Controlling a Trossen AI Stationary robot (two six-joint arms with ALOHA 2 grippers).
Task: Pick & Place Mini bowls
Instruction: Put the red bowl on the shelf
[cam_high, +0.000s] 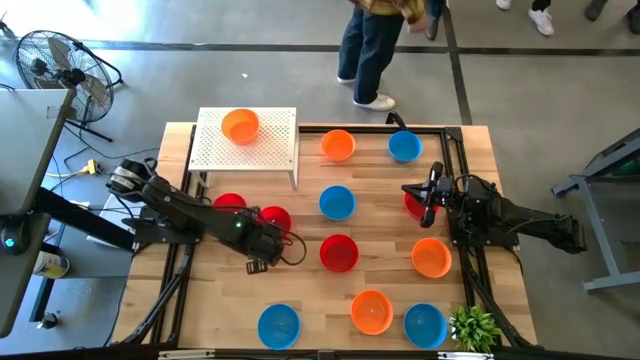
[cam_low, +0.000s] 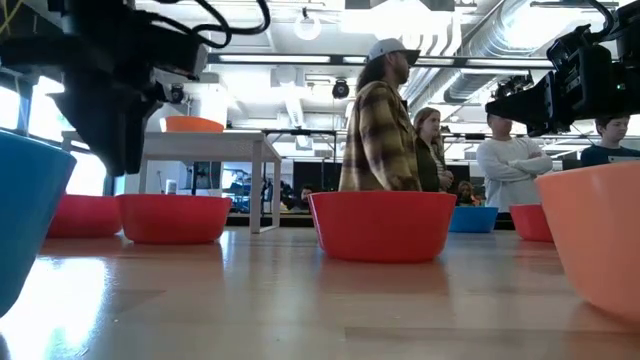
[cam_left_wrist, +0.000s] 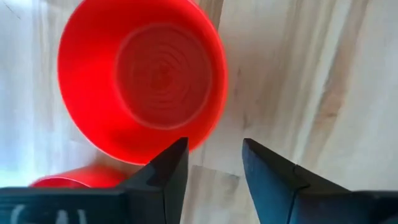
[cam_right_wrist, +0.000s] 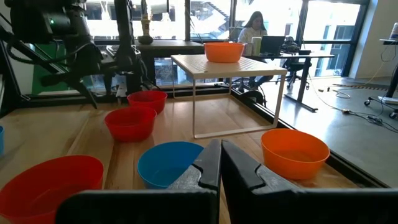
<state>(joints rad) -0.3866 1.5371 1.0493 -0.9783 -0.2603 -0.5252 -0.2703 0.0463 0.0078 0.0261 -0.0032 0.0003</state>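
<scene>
- Open-plan lab or office floor: exposed ceiling ducts (cam_low: 520, 40), big windows (cam_right_wrist: 323, 25).
- Desks with a seated person (cam_right_wrist: 254, 28); onlookers (cam_low: 385, 120) standing; floor fan (cam_high: 55, 65).

Open left claw (cam_left_wrist: 214, 171) just above a red bowl (cam_left_wrist: 142, 78).

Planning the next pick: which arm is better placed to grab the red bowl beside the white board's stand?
Left. The left gripper hangs open right over that red bowl, fingers at its rim. The right gripper is shut, far across the table.
</scene>
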